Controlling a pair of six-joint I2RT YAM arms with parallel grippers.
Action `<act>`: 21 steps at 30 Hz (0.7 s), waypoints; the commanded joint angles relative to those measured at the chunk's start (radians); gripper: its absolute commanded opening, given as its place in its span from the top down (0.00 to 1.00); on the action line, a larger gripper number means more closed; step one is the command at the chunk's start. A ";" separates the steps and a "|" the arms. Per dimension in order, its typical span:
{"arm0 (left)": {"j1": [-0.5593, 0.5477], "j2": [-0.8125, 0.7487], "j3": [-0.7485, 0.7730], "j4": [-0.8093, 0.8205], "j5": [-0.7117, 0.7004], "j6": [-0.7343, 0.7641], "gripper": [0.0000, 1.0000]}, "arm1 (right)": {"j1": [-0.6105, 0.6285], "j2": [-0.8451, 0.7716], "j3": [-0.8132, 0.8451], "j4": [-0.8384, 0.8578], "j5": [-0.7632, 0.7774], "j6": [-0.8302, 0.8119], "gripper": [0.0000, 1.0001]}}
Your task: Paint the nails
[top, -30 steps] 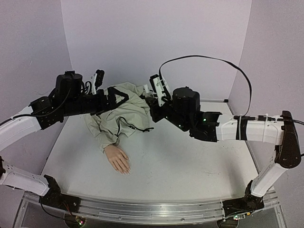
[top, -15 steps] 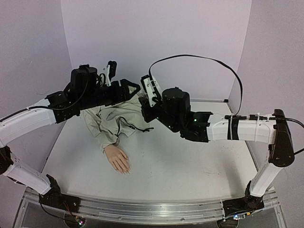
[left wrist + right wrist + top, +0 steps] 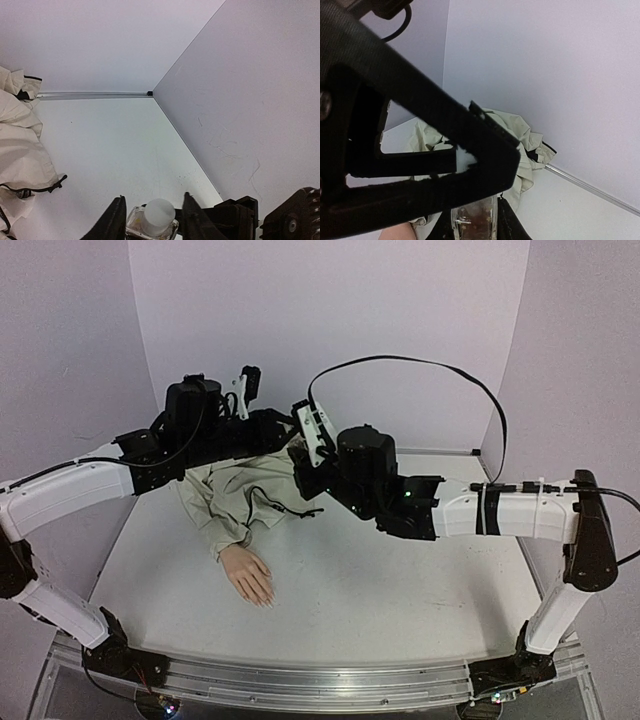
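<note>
The pink mannequin hand (image 3: 248, 575) lies palm down on the table, its pale nails (image 3: 266, 600) pointing toward the near edge, its wrist in a beige jacket sleeve (image 3: 225, 515). My right gripper (image 3: 472, 210) is shut on a small clear glass bottle (image 3: 476, 227), held in the air above the jacket. My left gripper (image 3: 153, 196) has its jaws on either side of the bottle's white cap (image 3: 159, 215), with narrow gaps showing; one left finger (image 3: 445, 130) crosses the right wrist view and hides the cap there. In the top view the left gripper (image 3: 280, 432) and the right gripper (image 3: 303, 458) meet.
The rumpled beige jacket (image 3: 250, 475) covers the back left of the white table (image 3: 400, 590). Lilac walls (image 3: 330, 330) close in the back and both sides. A black cable (image 3: 420, 362) loops above the right arm.
My left arm has risen and swung right to meet the right gripper, and its jaws have narrowed round the bottle's cap. The right arm has shifted slightly left with the bottle.
</note>
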 commanded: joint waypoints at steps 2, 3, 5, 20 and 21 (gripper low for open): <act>-0.008 0.011 0.070 0.061 -0.013 0.020 0.72 | 0.010 -0.003 0.056 0.044 0.002 -0.016 1.00; -0.008 0.013 0.070 0.061 -0.011 0.021 0.74 | 0.010 -0.004 0.055 0.044 0.003 -0.016 1.00; -0.010 0.016 0.069 0.061 -0.001 0.024 0.77 | 0.009 -0.009 0.052 0.041 -0.001 -0.014 1.00; -0.013 -0.057 -0.087 0.069 0.363 0.166 0.97 | -0.052 -0.152 0.005 0.038 -0.447 0.007 1.00; -0.013 -0.067 -0.104 0.074 0.405 0.187 0.97 | -0.073 -0.173 -0.005 0.035 -0.538 0.026 1.00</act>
